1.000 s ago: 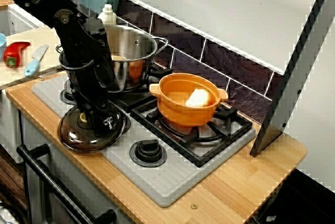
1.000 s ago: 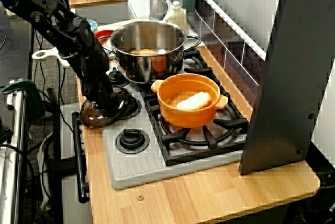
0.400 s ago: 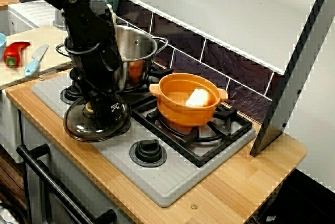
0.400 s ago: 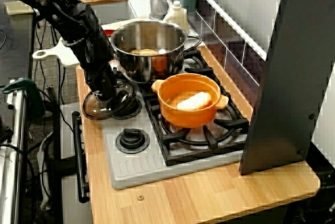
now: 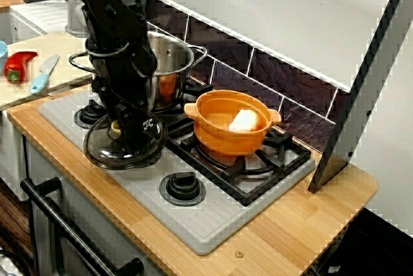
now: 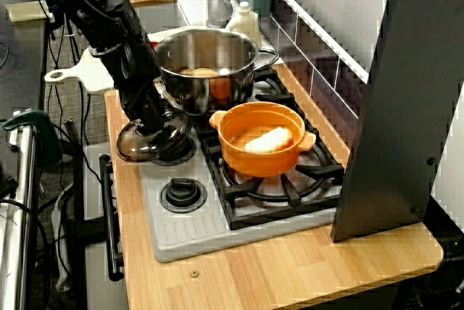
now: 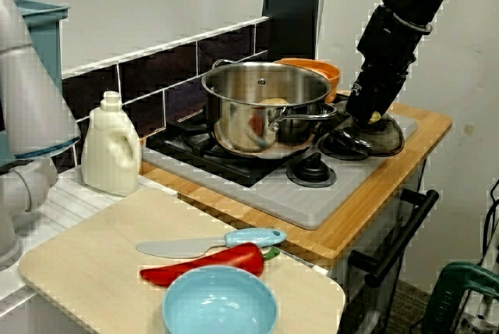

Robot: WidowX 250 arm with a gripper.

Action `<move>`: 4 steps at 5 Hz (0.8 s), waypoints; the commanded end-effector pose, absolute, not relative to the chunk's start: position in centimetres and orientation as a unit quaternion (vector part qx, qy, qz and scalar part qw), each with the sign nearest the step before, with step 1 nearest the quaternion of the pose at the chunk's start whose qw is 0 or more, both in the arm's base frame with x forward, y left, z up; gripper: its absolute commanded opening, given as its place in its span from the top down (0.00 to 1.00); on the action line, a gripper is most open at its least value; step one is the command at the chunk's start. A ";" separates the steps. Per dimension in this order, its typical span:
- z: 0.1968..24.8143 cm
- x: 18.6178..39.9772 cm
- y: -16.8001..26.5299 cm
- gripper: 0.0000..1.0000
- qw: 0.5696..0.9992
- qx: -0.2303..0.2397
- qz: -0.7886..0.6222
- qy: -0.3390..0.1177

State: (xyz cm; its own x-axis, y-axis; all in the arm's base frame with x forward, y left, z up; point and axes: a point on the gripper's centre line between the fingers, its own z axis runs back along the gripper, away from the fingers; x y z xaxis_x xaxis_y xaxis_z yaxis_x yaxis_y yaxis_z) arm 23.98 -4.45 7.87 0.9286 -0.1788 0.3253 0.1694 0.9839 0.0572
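Glass lid (image 5: 126,146) has shifted back and right since a second ago, off the front-left corner of the hob (image 5: 213,224) and closer to the pots; the arm (image 5: 113,37) came with it. Fingers (image 5: 133,129) are clamped on the lid's knob from above. Lid now sits over the control knobs at the hob's front, just in front of the steel pot (image 5: 169,63) and left of the orange pot (image 5: 231,131). It looks slightly tilted in the view from the front corner; can't tell whether its rim touches the hob. Orange pot is on the right grate with a pale lump (image 5: 245,120) inside. Steel pot is open, on the rear-left burner. In the view across the cutting board (image 7: 86,271): red pepper (image 7: 207,265), blue-handled knife (image 7: 210,243) and blue bowl (image 7: 220,303) lie on the board, white bottle (image 7: 111,147) stands behind it. Hob rests on the wooden worktop (image 5: 310,224).
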 end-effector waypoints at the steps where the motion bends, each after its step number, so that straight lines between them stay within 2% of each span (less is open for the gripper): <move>1: 10.2 24.6 -5.1 1.00 0.978 0.000 -0.096 -0.187; 4: 11.6 25.0 -6.3 1.00 0.978 -0.010 -0.101 -0.181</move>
State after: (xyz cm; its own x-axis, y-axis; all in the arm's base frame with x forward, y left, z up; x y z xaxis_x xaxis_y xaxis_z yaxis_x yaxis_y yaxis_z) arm 24.98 -6.64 10.63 0.9285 -0.1937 0.3169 0.1985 0.9799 0.0176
